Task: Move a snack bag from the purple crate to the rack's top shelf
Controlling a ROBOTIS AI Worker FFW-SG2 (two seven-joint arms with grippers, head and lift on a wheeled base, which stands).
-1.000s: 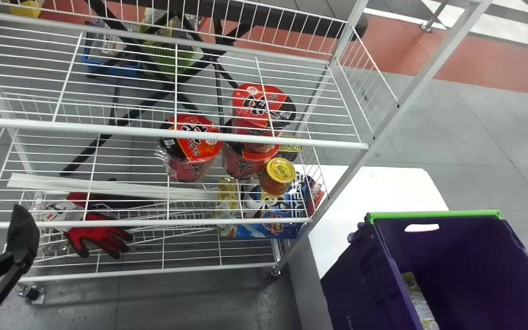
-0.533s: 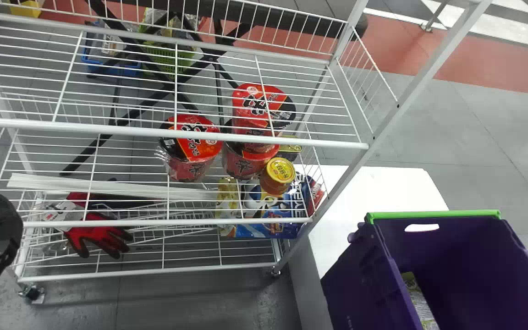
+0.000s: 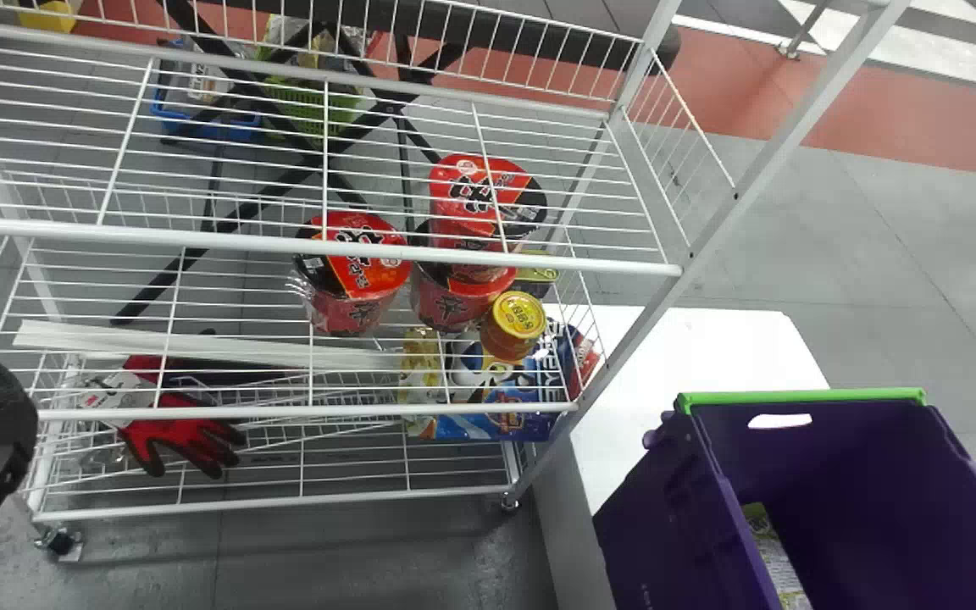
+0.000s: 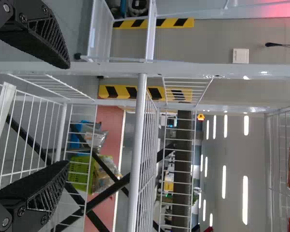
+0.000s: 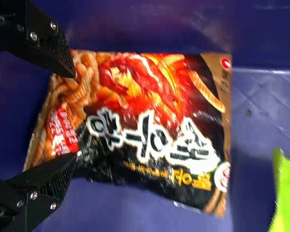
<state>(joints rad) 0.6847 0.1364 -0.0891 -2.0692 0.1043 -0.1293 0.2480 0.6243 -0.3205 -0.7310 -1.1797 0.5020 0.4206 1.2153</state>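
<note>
Lying flat in the purple crate (image 3: pixel 869 457), the snack bag (image 5: pixel 150 125) shows its noodle picture and big white letters in the right wrist view. There, the right gripper (image 5: pixel 76 116) has its two jaws spread wide, one near each side of the bag's end. A bright green thing (image 5: pixel 286 198) sits apart from the bag; I can't tell what it is. The head view shows the crate from farther off, with a green bar (image 3: pixel 801 396) along its far edge, by a white table (image 3: pixel 700 356). Left of that is the white wire rack (image 3: pixel 318 246), with red noodle tubs (image 3: pixel 357 275), a jar with a yellow lid (image 3: pixel 513 326) and red gloves (image 3: pixel 183 428) lower down. The left gripper (image 3: pixel 3 415) is at the rack's left side. Its own wrist view shows its jaws wide apart with nothing pinched, and long ceiling lights (image 4: pixel 245 198) far off.
</note>
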